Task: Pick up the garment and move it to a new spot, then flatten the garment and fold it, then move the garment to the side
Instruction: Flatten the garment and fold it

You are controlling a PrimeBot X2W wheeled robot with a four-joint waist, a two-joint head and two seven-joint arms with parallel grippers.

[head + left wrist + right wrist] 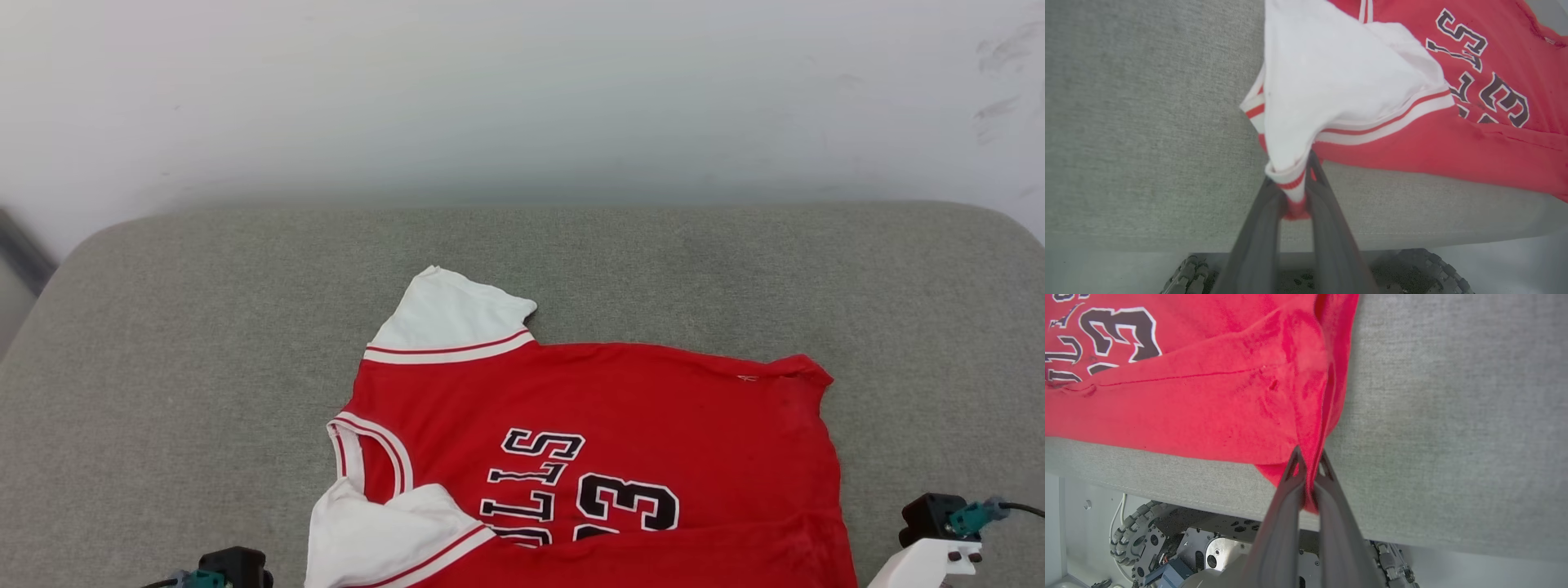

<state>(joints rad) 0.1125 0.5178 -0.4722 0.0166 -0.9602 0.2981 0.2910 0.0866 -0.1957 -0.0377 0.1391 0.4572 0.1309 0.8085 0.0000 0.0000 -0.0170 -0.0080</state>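
Observation:
The garment (604, 433), a bright red T-shirt with white striped sleeves and dark lettering, lies spread on the grey cushion, its near edge short of the front edge. In the left wrist view my left gripper (1294, 179) is shut on the white sleeve's striped cuff (1290, 179), pulled into a point near the cushion's edge. In the right wrist view my right gripper (1308, 461) is shut on the garment's red hem corner (1306, 445), which bunches into a fold between the fingers. The far white sleeve (453, 318) lies flat toward the wall.
The grey cushion (204, 327) has bare fabric left, right and behind the shirt, up to a white wall (522, 98). Below the front edge my wheeled base (1167, 547) and its tyres (1188, 273) show. Wrist hardware (939, 531) sits at the lower corners.

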